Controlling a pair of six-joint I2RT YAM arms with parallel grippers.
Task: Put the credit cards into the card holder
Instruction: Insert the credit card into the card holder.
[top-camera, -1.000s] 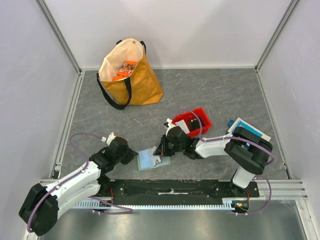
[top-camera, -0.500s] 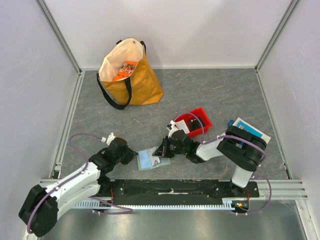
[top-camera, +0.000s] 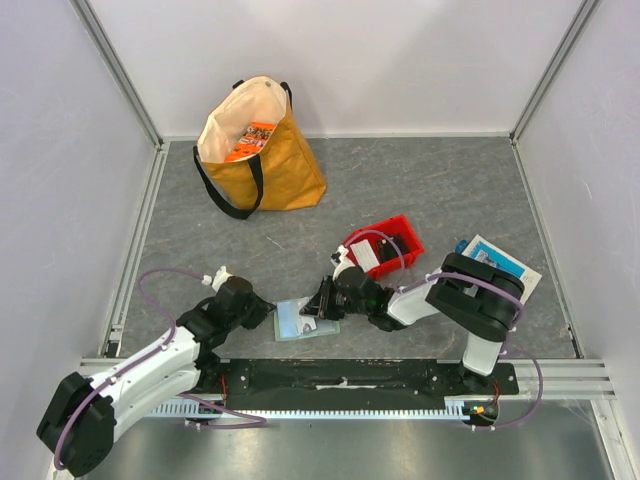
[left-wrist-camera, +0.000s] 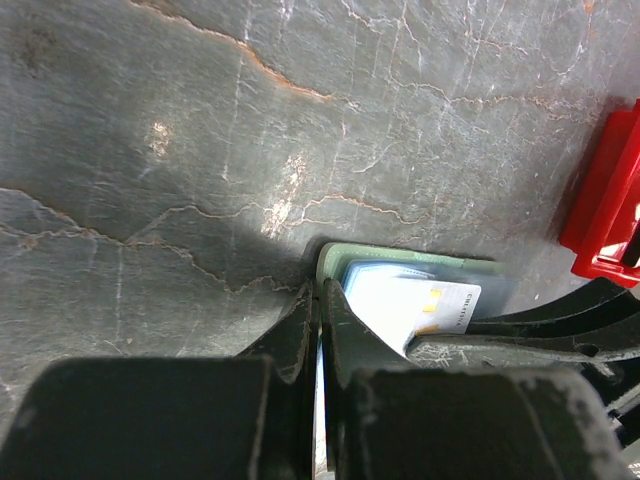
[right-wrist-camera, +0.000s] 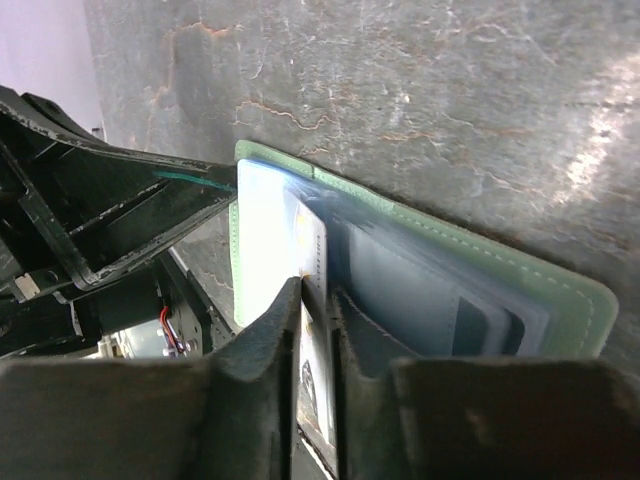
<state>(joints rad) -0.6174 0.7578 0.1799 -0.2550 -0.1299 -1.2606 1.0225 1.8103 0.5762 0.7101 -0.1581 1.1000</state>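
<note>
The pale-green card holder (top-camera: 297, 321) lies open on the grey table near the front edge, between my two grippers. My left gripper (top-camera: 268, 315) is shut on its left edge; a thin clear flap runs between the fingertips (left-wrist-camera: 320, 292). A whitish credit card (left-wrist-camera: 420, 305) sits partly inside a clear pocket of the card holder (left-wrist-camera: 420, 262). My right gripper (top-camera: 322, 304) comes in from the right. In the right wrist view its jaws (right-wrist-camera: 318, 290) stand slightly apart around that card (right-wrist-camera: 312, 250), with a narrow gap beside it. The holder's green rim (right-wrist-camera: 560, 290) shows on the right.
A red bin (top-camera: 385, 243) stands just behind the right gripper, its corner at the left wrist view's edge (left-wrist-camera: 610, 200). A blue-and-white box (top-camera: 497, 258) lies at the right. A mustard tote bag (top-camera: 258, 150) stands at the back left.
My right gripper has slid a little left and nearer over the card holder, carrying the card further in. Its jaws have parted slightly. The left arm has stayed put.
</note>
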